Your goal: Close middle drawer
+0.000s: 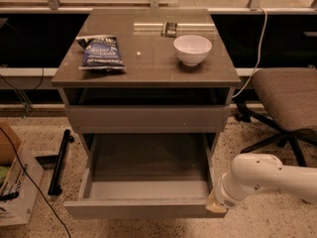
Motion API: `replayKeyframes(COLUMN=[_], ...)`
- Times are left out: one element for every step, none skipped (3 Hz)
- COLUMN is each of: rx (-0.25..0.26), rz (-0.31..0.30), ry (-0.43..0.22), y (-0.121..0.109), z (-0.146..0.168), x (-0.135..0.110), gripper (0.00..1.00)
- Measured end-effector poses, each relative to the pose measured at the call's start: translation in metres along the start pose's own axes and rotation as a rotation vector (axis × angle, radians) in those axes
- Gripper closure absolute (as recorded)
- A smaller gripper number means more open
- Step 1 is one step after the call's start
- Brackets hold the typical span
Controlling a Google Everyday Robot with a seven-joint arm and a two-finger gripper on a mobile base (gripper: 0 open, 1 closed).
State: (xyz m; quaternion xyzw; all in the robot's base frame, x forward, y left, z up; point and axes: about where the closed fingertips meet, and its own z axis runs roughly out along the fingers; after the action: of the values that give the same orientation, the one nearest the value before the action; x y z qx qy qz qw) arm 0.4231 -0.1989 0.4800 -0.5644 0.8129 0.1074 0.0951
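You've got the middle drawer (143,208) pulled far out of the cabinet under the counter (148,66), box interior exposed, so none of the closing is done yet. The end effector (216,206) sits low at the drawer front's right corner, touching or just beside it, and you can't tell its state. What's left, by my read, is the whole push inward.

Count: 1 gripper (215,206), at the right front corner of the 1 open middle drawer (143,208). Above and left of it: 1 top drawer (148,118), 1 white bowl (192,49), 1 blue chip bag (102,53). Beyond it to the right: 1 chair (292,95).
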Motion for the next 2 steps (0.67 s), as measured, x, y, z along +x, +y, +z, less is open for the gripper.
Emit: replayKeyframes(rx=[-0.026,-0.026], rz=[0.037,0.063], ry=[0.000,-0.038], y=[-0.004,-0.023], z=[0.029,0.057], x=[0.016,0.018], gripper=[1.00,1.00])
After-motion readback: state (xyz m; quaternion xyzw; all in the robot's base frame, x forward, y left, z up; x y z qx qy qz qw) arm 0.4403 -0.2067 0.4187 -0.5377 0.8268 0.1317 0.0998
